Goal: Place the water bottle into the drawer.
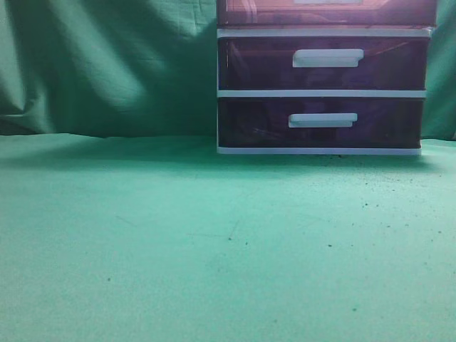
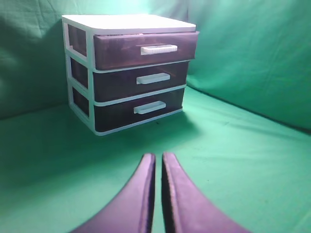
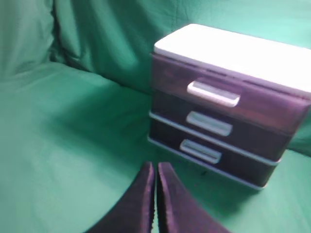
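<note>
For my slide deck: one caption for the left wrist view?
Shut left claw faces the three-drawer unit, top drawer slightly ajar, on green cloth.

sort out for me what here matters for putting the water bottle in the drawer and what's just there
For the job:
- top drawer, slightly out of the white unit
- left gripper, fingers together, empty
- right gripper, fingers together, empty
- water bottle: not visible in any view

Just there:
- middle drawer
- lowest drawer
- green cloth under and behind everything
</note>
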`<control>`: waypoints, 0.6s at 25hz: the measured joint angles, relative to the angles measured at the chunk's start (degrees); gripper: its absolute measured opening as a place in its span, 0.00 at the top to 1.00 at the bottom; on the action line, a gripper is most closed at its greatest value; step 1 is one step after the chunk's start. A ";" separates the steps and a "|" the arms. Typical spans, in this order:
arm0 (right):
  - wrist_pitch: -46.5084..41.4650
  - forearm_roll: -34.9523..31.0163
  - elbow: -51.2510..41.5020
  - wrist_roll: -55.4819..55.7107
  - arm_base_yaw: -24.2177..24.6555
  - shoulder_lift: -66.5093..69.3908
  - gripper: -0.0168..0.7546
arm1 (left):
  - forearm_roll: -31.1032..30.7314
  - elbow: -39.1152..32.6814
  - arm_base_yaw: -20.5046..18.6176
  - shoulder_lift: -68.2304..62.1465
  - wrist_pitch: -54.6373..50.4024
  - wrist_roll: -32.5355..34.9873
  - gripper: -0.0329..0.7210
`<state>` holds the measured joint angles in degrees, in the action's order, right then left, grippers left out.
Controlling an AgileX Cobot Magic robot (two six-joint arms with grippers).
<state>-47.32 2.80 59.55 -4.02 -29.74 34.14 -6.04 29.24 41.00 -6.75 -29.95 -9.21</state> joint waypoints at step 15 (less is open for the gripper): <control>13.54 -16.40 -34.33 -9.89 0.00 -29.56 0.98 | 0.72 -11.96 0.00 7.56 0.32 -8.95 0.96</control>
<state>-33.78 -13.59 25.23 -13.91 -29.74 4.58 -5.33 17.28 41.00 0.81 -29.63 -18.17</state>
